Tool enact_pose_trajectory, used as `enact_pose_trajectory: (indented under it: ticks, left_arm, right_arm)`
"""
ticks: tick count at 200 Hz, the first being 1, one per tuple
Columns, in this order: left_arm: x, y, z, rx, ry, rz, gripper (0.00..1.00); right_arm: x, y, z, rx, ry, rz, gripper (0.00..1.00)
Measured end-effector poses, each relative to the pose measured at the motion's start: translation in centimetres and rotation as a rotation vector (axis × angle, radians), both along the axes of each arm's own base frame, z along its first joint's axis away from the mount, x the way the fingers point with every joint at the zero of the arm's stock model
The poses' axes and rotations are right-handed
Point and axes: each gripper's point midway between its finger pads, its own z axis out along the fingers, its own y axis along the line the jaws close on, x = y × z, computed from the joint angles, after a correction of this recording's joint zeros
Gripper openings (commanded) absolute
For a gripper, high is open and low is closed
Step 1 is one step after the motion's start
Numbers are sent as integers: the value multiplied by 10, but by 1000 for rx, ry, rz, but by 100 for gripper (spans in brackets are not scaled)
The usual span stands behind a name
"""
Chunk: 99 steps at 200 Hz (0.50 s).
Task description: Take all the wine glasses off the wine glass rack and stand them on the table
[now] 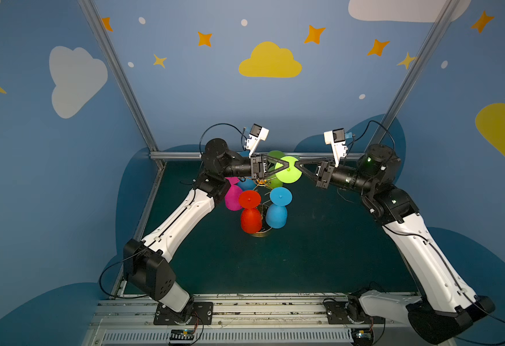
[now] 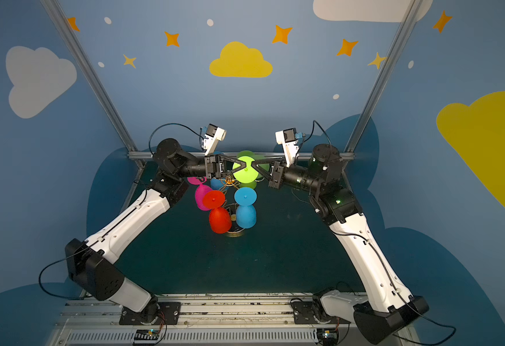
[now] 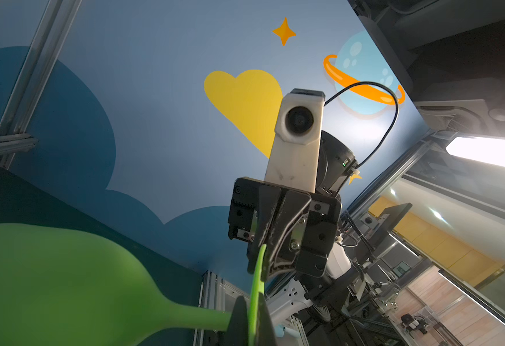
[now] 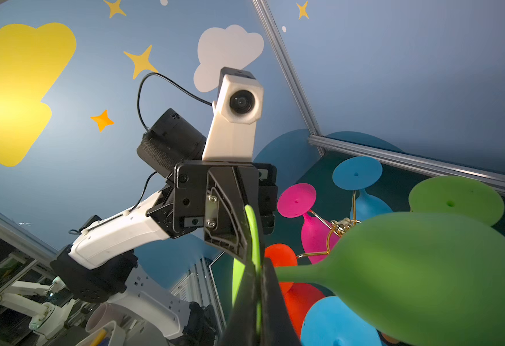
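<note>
A light green wine glass [image 1: 290,175] [image 2: 246,175] hangs foot-up over the wine glass rack [image 1: 261,181] [image 2: 229,180], a gold wire stand. My left gripper [image 1: 287,164] [image 2: 243,164] [image 3: 255,317] is shut on the edge of its flat foot [image 3: 257,287]. From the opposite side my right gripper [image 1: 296,164] [image 2: 252,164] [image 4: 258,305] is shut on the same foot [image 4: 254,236]. The glass's bowl [image 3: 50,284] [image 4: 425,275] fills a lower corner of each wrist view. Whether its stem still sits in a rack arm I cannot tell.
Red [image 1: 249,211], blue [image 1: 278,206] and pink [image 1: 233,197] glasses hang upside down on the rack, with a darker green [image 1: 276,155] and another blue [image 1: 246,183] behind. The rack's round base [image 1: 260,234] stands on the dark green table. Aluminium frame bar [image 1: 185,155] runs along the back.
</note>
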Motion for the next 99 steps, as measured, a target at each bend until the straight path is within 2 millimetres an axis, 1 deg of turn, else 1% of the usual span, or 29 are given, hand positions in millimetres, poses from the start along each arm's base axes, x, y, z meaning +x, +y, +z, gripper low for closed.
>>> enact_pose_trajectory:
  ticks: [6, 17, 33, 48, 66, 81, 99]
  left_arm:
    - [1, 0, 0, -1, 14, -1, 3]
    - [1, 0, 3, -5, 32, -4, 3]
    - [3, 0, 12, -17, 45, 3, 3]
    - [5, 1, 18, -21, 72, 11, 3]
    - [8, 4, 26, -29, 101, 29, 3]
    - [11, 7, 32, -39, 115, 42, 3]
    - [14, 10, 35, -46, 135, 56, 3]
  right_arm:
    - [1, 0, 0, -5, -13, -3, 28]
    - [2, -2, 0, -15, -24, -18, 38]
    - [5, -7, -2, -37, -44, -56, 50]
    - [4, -17, 1, -55, -100, -112, 60]
    - [-5, -36, -2, -85, -185, -189, 78]
    - [-10, -51, -11, -121, -251, -255, 85]
    - [-6, -60, -22, -175, -325, -312, 88]
